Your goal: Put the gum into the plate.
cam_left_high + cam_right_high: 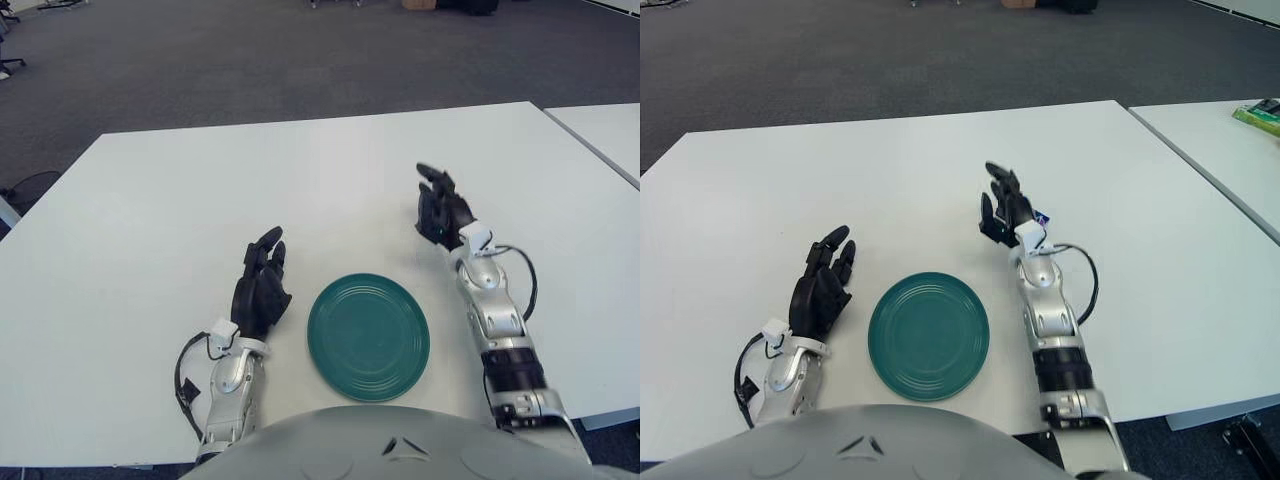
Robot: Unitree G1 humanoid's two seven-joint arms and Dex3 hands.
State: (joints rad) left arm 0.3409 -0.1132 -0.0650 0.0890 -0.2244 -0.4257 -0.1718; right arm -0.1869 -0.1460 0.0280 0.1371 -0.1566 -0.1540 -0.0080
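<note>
A round teal plate point(368, 336) lies on the white table point(200, 190) near its front edge. The gum, a small blue and pink pack point(1042, 216), sits beyond the plate's right side; only a sliver shows beside my right hand, and the left eye view hides it entirely. My right hand point(441, 205) is stretched forward over the pack with its fingers spread and nothing held. My left hand point(262, 285) shows left of the plate, fingers relaxed and holding nothing.
A second white table point(1220, 150) stands to the right across a narrow gap, with a green object point(1262, 115) at its far edge. Grey carpet lies beyond the table's far edge.
</note>
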